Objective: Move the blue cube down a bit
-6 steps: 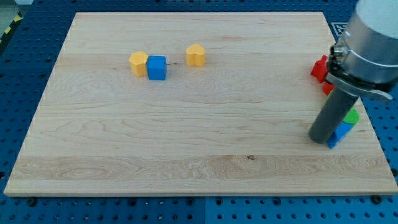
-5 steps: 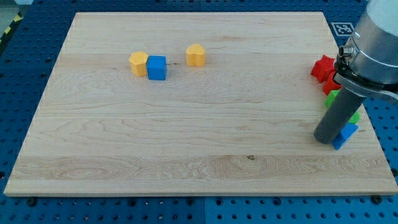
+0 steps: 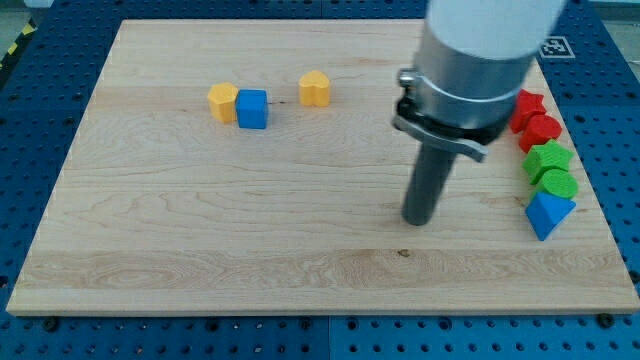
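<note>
On the board [image 3: 200, 230], the cube [image 3: 252, 108] sits far left, touching a hexagonal block [image 3: 222, 101] on its left; a heart-shaped block [image 3: 315, 88] lies apart to its right. The tip [image 3: 417, 220] stands well right and nearer. Along the right edge runs a column of five blocks [image 3: 545, 160].

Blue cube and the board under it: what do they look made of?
The blue cube looks like painted wood or moulded plastic: one flat matte colour with no grain showing, so I cannot tell which. The board looks like pale, unpainted wood, with long grain lines and a small dark knot.
</note>
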`<state>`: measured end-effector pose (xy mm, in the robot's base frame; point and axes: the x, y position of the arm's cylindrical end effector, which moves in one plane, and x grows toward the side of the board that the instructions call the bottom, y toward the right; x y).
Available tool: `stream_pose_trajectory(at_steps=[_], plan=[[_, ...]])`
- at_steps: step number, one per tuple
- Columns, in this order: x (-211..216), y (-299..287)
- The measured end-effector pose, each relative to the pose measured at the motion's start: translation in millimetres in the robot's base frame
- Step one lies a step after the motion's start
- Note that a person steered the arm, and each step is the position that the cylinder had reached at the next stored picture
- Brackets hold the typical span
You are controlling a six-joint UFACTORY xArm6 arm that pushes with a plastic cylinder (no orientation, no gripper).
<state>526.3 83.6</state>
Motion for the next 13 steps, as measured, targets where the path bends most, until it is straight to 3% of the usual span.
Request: stream_pose_trajectory(at_steps=[2, 7, 10, 12, 13], plan=[[-14.8, -46.6], [-15.9, -58.5], [-75.5, -148.4], [-81.1, -67.3], [-105.1, -65.8]])
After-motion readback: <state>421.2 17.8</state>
